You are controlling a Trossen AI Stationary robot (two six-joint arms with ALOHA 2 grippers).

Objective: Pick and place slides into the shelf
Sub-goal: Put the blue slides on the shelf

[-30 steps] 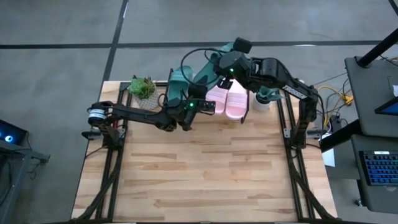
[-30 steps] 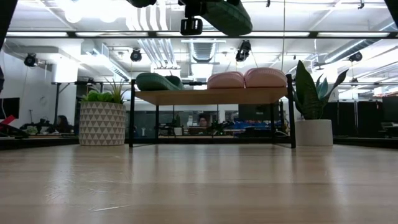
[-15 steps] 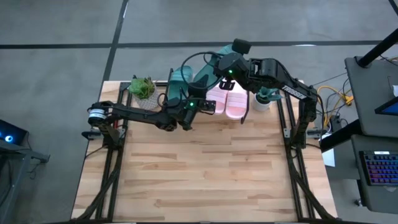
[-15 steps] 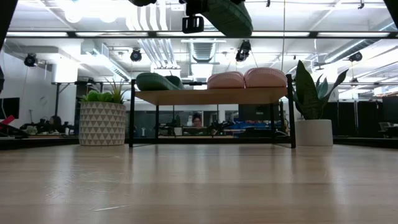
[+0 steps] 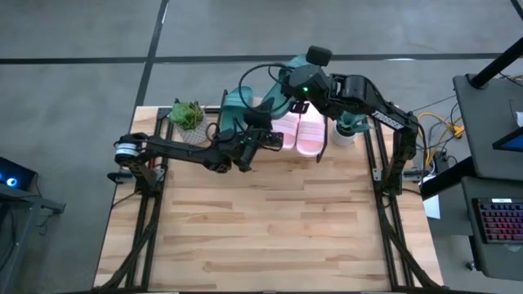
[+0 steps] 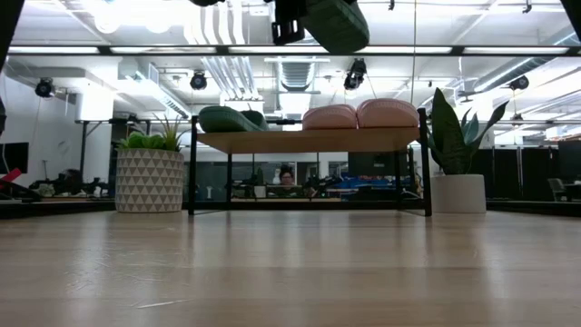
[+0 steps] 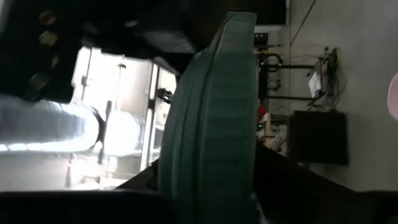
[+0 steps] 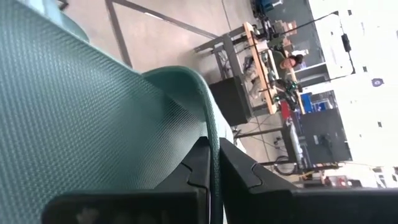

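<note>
A dark green slide hangs in the air above the shelf, between both grippers. My right gripper is shut on its far end. My left gripper is at its near end, one finger on each side of the slide. Another green slide rests sole-down on the left of the shelf's plank. Two pink slides lie side by side on its right. My right gripper pinches a thin curved edge of the green slide between its two fingers. It comes from the table's right, slanting down. The slide is lifted clear and tilted above the shelf. My left gripper has the slide between its fingers; whether they touch it I cannot tell.
A patterned pot with a green plant stands left of the shelf and a white pot with a tall plant right of it. The wooden table top stretches bare toward the near edge. A person sits in the room behind.
The green slide in the air and the gripper part beside it have gone up a little above the shelf. The slides on the shelf have stayed where they were.
</note>
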